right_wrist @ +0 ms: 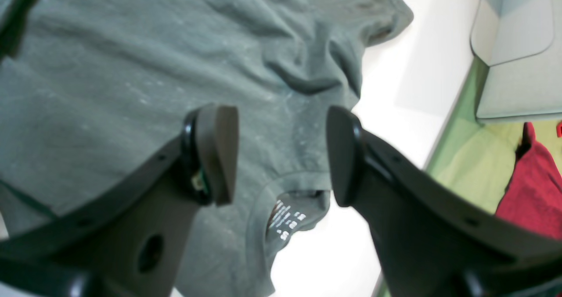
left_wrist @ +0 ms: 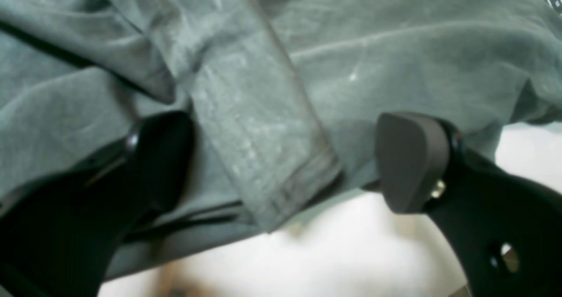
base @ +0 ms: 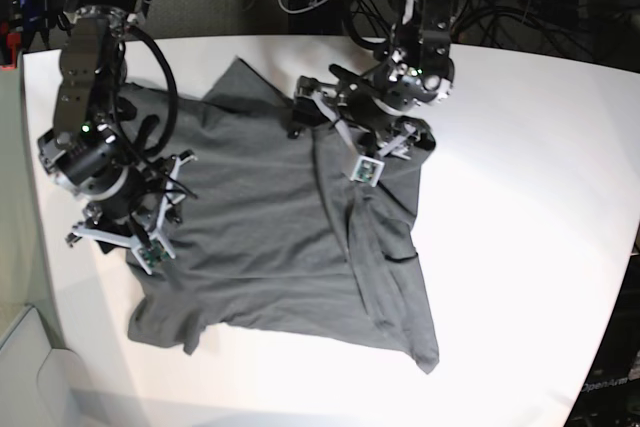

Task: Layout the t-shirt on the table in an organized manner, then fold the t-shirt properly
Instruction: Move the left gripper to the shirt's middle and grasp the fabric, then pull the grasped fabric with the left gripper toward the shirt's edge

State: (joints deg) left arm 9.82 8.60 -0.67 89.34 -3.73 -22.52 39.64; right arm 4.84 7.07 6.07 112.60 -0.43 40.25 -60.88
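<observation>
The t-shirt lies spread over the middle of the white table, still rumpled, with a long folded strip running down its centre and a sleeve bunched at one edge. The left hand hovers just above a hemmed flap of the t-shirt near the table edge of the cloth; its fingers stand wide apart and grasp nothing. The right hand hangs over the collar end of the t-shirt, likewise released, with the neck opening between its pads and bare table beside it.

The step in hand appears to be the laying-out. To do it well, each hand should probably pinch only one layer at a hem or shoulder seam, lift little, and draw outward until the central fold opens; catching two layers would drag the crease along.

White printed text shows inside the neck label, in several short lines, but it is too small and blurred to read. No brand can be made out.
</observation>
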